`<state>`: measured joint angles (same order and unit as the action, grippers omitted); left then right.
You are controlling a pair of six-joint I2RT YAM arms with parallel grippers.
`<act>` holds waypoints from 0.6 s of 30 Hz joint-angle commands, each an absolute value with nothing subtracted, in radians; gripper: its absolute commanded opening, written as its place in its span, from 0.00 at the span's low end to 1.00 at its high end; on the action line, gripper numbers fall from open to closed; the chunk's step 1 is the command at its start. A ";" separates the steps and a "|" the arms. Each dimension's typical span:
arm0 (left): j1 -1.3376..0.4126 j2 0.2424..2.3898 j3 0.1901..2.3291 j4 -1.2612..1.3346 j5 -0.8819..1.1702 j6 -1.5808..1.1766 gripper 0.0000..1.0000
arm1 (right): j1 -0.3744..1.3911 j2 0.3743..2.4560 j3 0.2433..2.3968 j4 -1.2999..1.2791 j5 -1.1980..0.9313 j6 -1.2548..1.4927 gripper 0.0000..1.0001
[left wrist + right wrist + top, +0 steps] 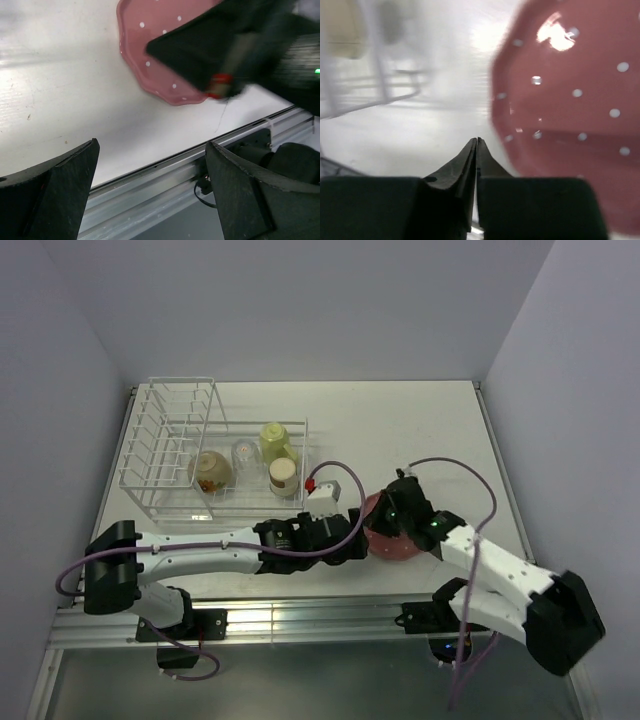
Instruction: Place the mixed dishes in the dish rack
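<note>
Near the table's [400, 430] front edge the plate [150, 55] lies face up; my right claw [477, 142] closed beside it, left claw [151, 145] agape.

White table [400, 420] enclosed by pale lilac walls [300, 300], metal rail [300, 616] nearside

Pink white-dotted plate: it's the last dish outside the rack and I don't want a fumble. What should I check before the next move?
1. Pink white-dotted plate flat on the white table: ok.
2. Right end effector gripping it: not ok; shut on nothing, beside the rim.
3. Left end effector open: ok.
4. White wire dish rack, slotted section free of dishes: ok.
5. Clearance between the two arms: cannot tell; they crowd together at the plate.
</note>
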<state>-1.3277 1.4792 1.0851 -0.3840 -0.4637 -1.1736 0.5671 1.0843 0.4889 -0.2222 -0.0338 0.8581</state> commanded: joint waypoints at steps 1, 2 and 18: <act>-1.344 1.511 1.078 -0.365 -0.459 -1.184 0.93 | 0.568 0.896 0.608 -0.340 -0.008 0.844 0.12; -1.344 1.522 1.086 -0.368 -0.460 -1.183 0.93 | 0.565 0.841 0.642 -0.429 0.065 0.832 0.16; -1.284 1.873 1.336 -0.431 -0.428 -1.167 0.94 | 0.477 0.698 0.839 -0.741 0.285 0.721 0.87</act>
